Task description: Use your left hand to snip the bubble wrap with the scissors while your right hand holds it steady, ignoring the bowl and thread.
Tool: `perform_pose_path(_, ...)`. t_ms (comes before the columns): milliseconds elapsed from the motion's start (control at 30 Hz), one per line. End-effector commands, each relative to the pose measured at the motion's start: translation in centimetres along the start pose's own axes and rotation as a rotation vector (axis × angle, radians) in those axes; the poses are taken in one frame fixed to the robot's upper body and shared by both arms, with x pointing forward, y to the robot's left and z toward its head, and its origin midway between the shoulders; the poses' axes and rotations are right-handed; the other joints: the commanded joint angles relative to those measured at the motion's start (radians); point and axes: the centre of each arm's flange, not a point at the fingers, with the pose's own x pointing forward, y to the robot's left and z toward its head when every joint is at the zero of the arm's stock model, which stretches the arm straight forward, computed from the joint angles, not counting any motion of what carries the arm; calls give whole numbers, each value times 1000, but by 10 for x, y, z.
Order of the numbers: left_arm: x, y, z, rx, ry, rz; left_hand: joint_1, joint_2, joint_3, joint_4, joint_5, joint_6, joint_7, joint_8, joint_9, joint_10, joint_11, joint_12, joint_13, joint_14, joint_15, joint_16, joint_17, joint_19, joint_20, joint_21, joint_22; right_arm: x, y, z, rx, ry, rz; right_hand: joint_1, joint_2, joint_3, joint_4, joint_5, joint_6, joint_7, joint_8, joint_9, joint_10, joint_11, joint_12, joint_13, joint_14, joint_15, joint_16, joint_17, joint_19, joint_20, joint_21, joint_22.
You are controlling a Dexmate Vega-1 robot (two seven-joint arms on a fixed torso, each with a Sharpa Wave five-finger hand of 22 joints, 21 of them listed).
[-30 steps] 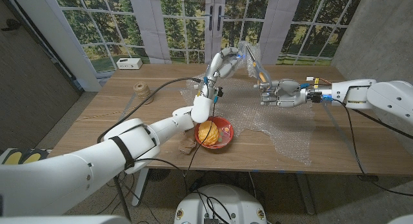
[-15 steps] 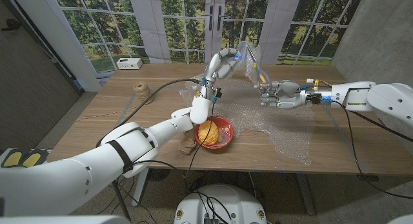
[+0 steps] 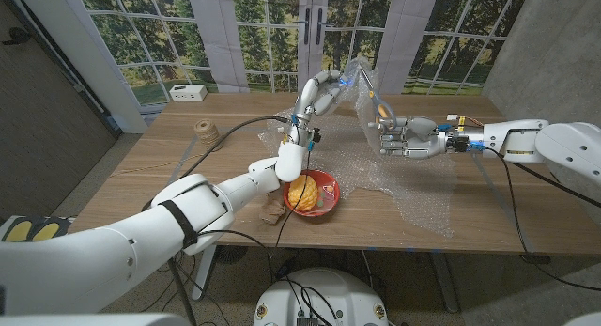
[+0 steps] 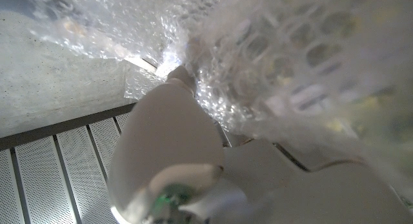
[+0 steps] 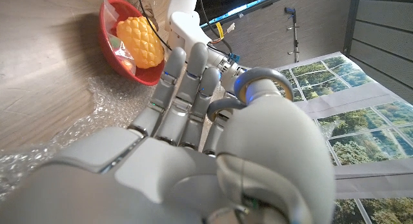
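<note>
Both robot hands raised over the bench at the bubble wrap

Beyond the red bowl (image 3: 312, 194), the left robot hand (image 3: 319, 92) curls at the lifted bubble wrap (image 3: 362, 86); its grasp is unclear. Up-right, the right robot hand (image 3: 402, 136) holds the scissors, fingers partly closed.

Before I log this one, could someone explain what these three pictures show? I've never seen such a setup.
This is a white two-armed robot with humanlike hands at a wooden table. The wide picture looks down from its head; the others come from cameras on its wrists. A sheet of clear bubble wrap lies on the table, one end lifted. The left hand grips that end. The right hand holds what look like grey-handled scissors against it. A red bowl of toy fruit and a spool of brown thread sit aside.
</note>
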Motion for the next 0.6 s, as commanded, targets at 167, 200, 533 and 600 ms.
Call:
perform_pose_path(167,-3,3,-1,1,-1,17,8,-1,-4,1,1,6,2,-6,-5,8,0,1,4,8,-1,3,1,12,-89,7,1,1,6,2,-77,29,42,-38,-25,-28,7,10,-97,62,-1,-29,64,-84,-14,-1,-35,-95,-17,4,-12,14,4,-18)
perform_pose_path(200,-3,3,-1,0,-1,17,8,-1,-4,1,1,7,2,-6,-7,9,-1,1,3,9,-1,3,2,12,-89,7,0,1,6,2,-76,26,51,-41,-25,-30,8,11,-98,62,0,-31,62,-86,-16,-3,-38,-96,-20,2,-11,14,4,-20)
perform_pose_path(533,-5,2,1,3,-8,19,9,-1,-4,0,1,7,1,-8,-17,7,-2,1,7,9,-1,5,1,11,-89,8,0,-3,7,2,-85,51,41,-106,-55,-68,29,21,-138,76,0,-68,44,-72,-22,-2,-54,-97,-37,2,-9,33,-3,-43)
perform_pose_path(600,-5,2,1,2,-9,18,9,-1,-4,1,1,7,1,-7,-18,7,-1,1,7,10,-1,6,2,12,-89,8,0,-4,7,2,-99,65,28,-114,-56,-71,32,24,-158,76,-3,-75,34,-74,-24,1,-54,-96,-41,1,-11,37,-5,-47)
